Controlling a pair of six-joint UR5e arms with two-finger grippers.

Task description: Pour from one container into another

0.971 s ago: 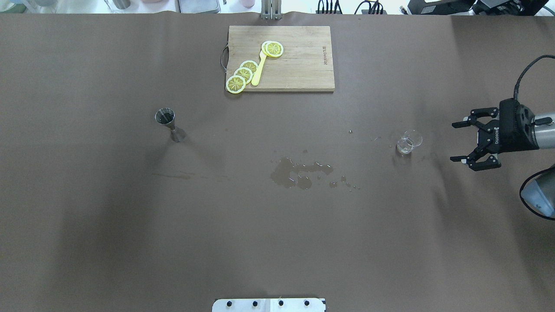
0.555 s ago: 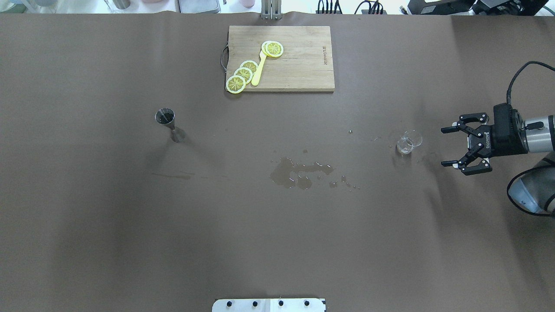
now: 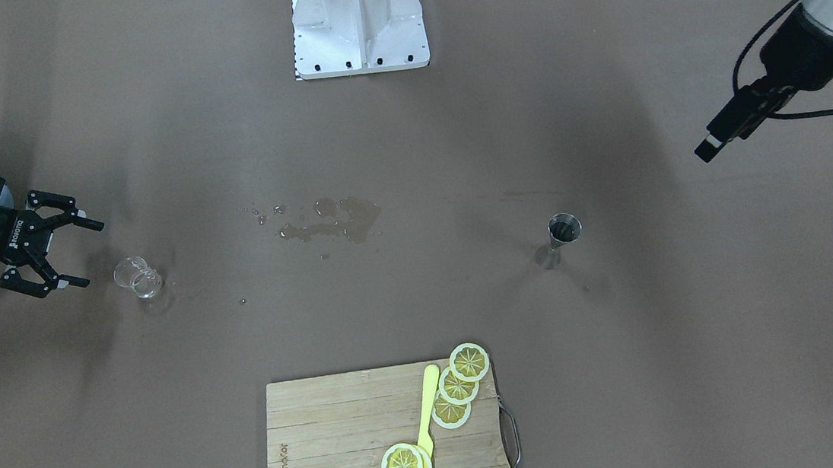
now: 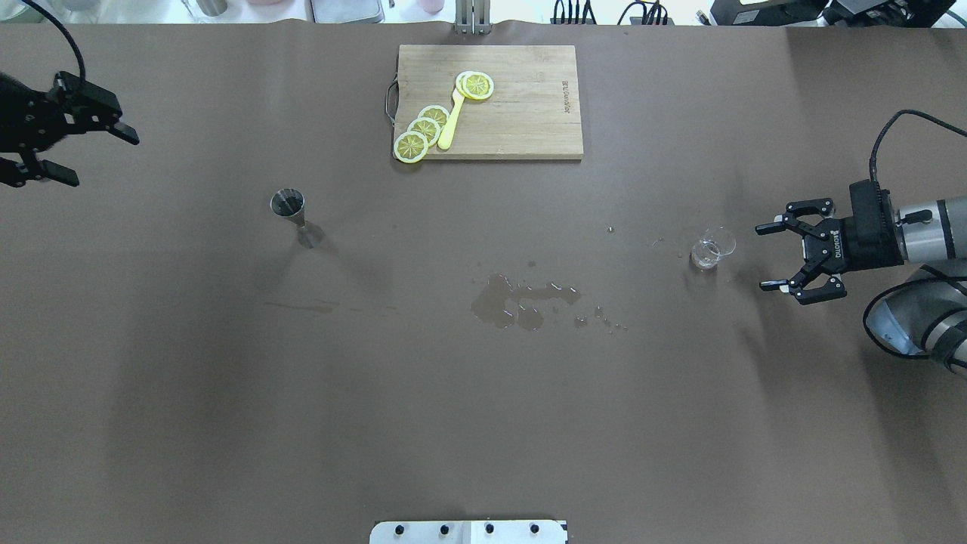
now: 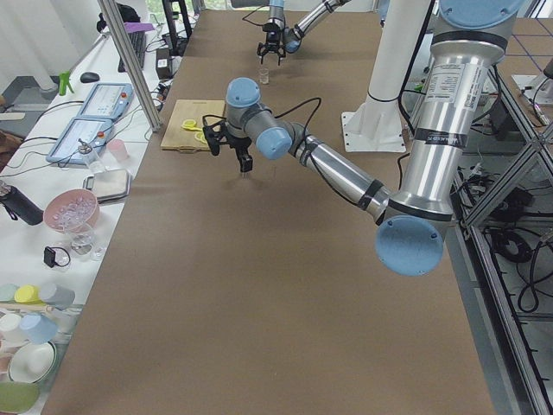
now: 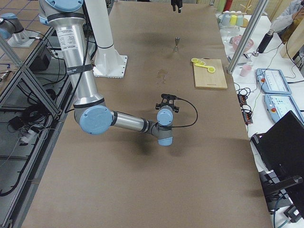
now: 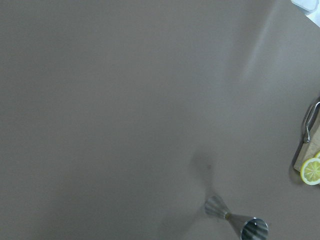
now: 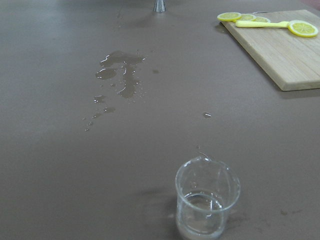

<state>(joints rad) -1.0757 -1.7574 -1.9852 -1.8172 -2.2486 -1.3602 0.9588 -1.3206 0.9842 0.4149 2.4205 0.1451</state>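
A small glass beaker [image 4: 711, 248] with a little clear liquid stands upright on the brown table, at right of centre; it fills the bottom of the right wrist view [image 8: 207, 199]. My right gripper [image 4: 761, 258] is open and level with it, a short way to its right and not touching it [image 3: 92, 254]. A metal jigger [image 4: 291, 212] stands upright at left of centre [image 3: 561, 238] [image 7: 239, 223]. My left gripper [image 4: 106, 160] hangs open and empty at the far left edge, well away from the jigger.
A wooden cutting board [image 4: 529, 121] with lemon slices [image 4: 423, 128] and a yellow utensil [image 4: 452, 121] lies at the far centre. A spilled puddle [image 4: 514, 302] spreads between jigger and beaker. The robot base plate [image 3: 358, 22] is at the near edge.
My right gripper has moved left toward the beaker, still open. My left gripper has come into the overhead view at the far left edge. Beaker and jigger have not moved.
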